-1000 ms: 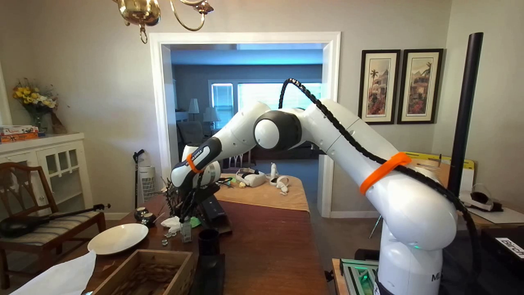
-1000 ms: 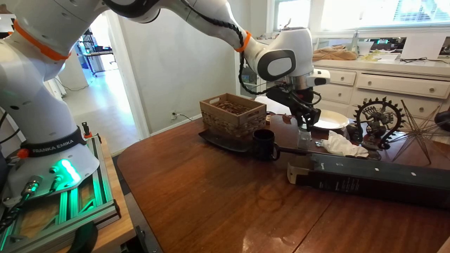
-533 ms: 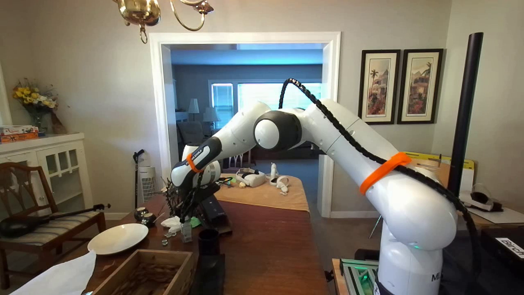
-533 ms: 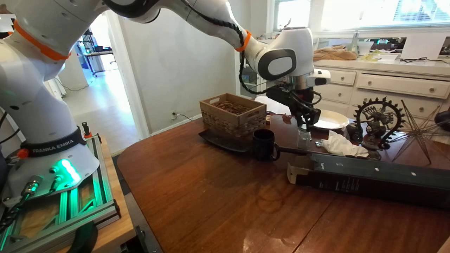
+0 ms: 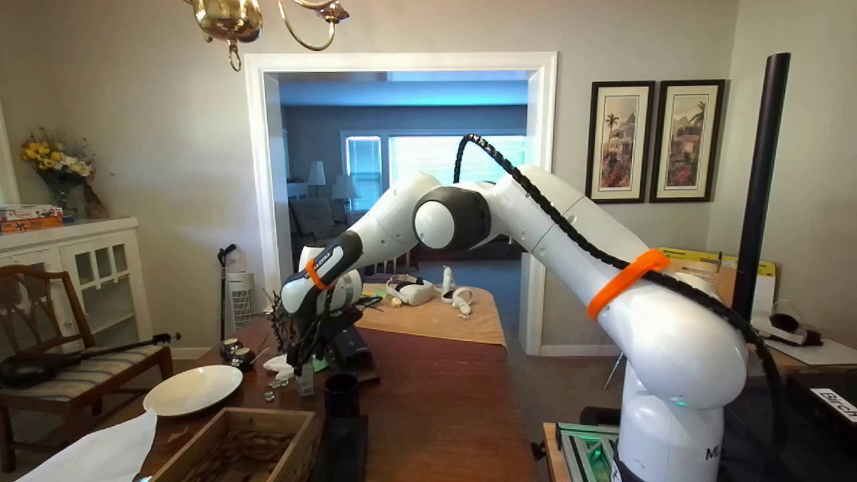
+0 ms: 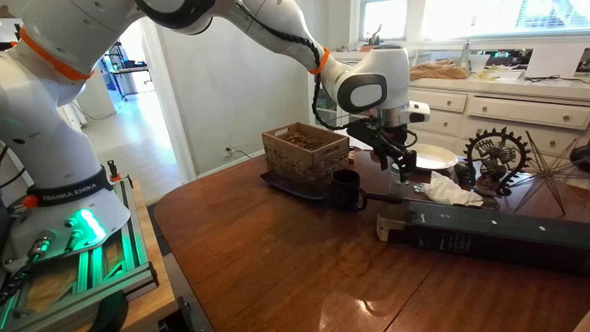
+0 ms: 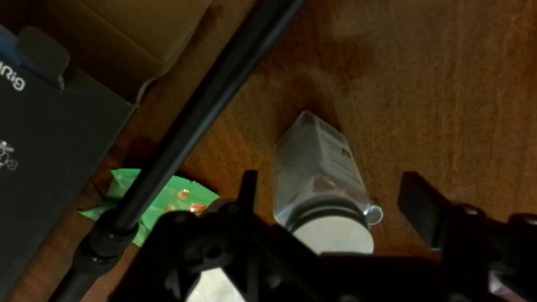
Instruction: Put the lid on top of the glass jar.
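The glass jar (image 7: 319,163) stands upright on the table, clear and square-sided, with a printed label on one face; it also shows in both exterior views as a jar (image 5: 306,383) and jar (image 6: 398,186). Over its mouth lies the lid (image 7: 337,235), a flat round pale disc. Part of the lid is hidden by my gripper's body, so how firmly it is seated I cannot tell. My gripper (image 7: 331,191) is open, pointing down at the jar's top. Its two fingers (image 7: 421,207) stand on either side of the jar, with gaps to the glass.
A black mug (image 6: 346,190) and a wicker basket (image 6: 304,150) stand beside the jar. A long dark box (image 6: 484,235), black rod (image 7: 201,113), crumpled tissue (image 6: 454,191) and green packet (image 7: 176,197) lie close. Also near are a white plate (image 5: 194,390) and metal statue (image 6: 497,159).
The fingers, about half open at the jar's top before, have spread wider to both sides of it. The arm has sunk slightly lower. The jar keeps its place.
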Available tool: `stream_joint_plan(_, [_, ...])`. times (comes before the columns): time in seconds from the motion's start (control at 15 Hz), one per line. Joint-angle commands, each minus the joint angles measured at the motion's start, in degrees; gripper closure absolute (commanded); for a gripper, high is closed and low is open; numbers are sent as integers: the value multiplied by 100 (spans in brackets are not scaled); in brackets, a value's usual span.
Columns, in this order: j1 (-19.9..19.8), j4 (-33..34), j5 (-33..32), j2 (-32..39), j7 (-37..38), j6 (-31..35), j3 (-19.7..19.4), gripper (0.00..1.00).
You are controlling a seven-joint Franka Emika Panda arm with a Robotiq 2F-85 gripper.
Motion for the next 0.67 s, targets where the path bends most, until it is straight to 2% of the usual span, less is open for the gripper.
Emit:
stream_joint_plan(0.0, [-5, 128, -81, 130, 25, -166, -12, 0])
stream_joint_plan(0.6, [-90, -340, 12, -415, -117, 67, 76, 0])
